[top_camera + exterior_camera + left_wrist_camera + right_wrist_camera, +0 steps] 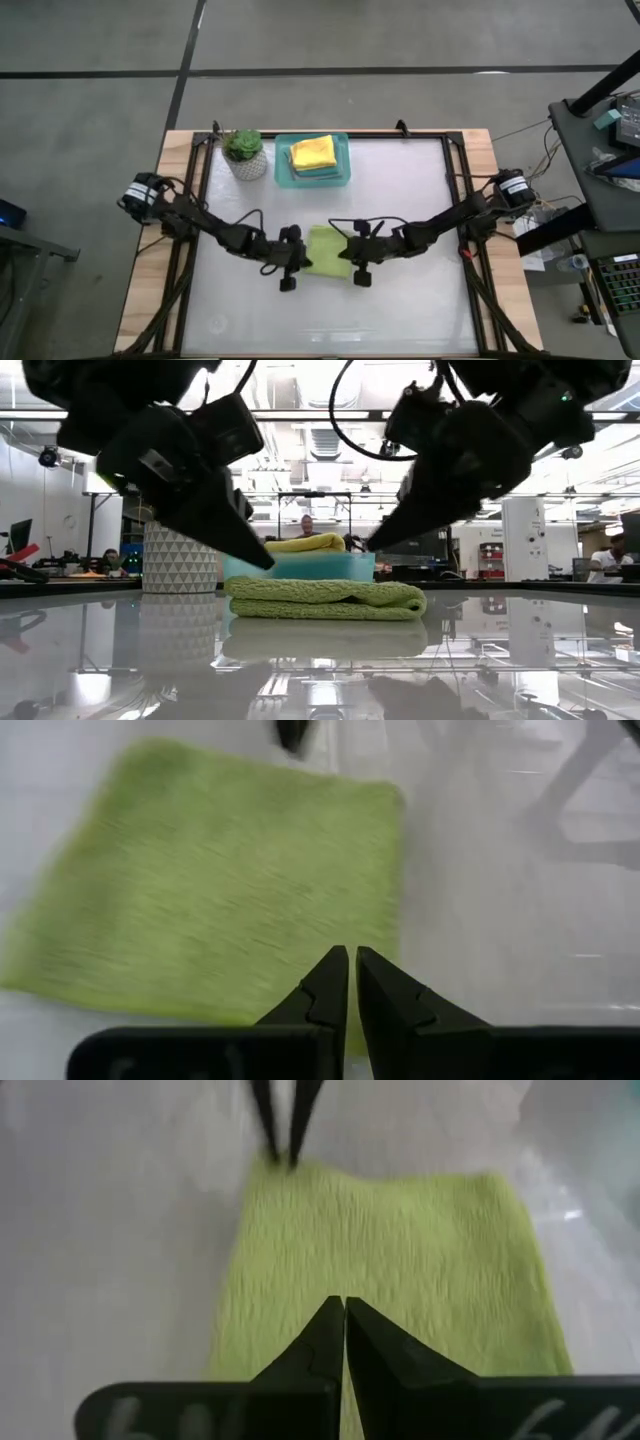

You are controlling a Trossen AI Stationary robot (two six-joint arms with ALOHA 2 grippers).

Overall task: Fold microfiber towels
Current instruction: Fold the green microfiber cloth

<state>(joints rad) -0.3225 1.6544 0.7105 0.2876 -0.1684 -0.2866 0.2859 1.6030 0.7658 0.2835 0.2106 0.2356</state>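
Clearly, the lime green towel (327,251) is already folded: in the low view it is seen lying flat on the white table (400,190) as a layered bundle with a rounded fold at one end. It lies directly between the two grippers. The left gripper (289,268) is poised just beside one edge of it and the right gripper (361,264) just beside the opposite edge. Both sets of fingers are pressed together with nothing held, and the tips are seen in the low view hanging slightly above the cloth, not touching it.

Beyond both grippers, toward the far edge of the table, a teal tray (283,170) is seen with a yellow towel (313,152) folded on top; darker cloth is glimpsed beneath it, though how many pieces cannot be told. The task is therefore judged to be nearly complete, with only this green towel apparently left to be carried to the tray, and no unfolded cloth is seen anywhere.

Open tabletop is available behind and on the outer side of each gripper. A small potted plant (244,154) stands just beside the tray, ahead of the left gripper, and should be given room.
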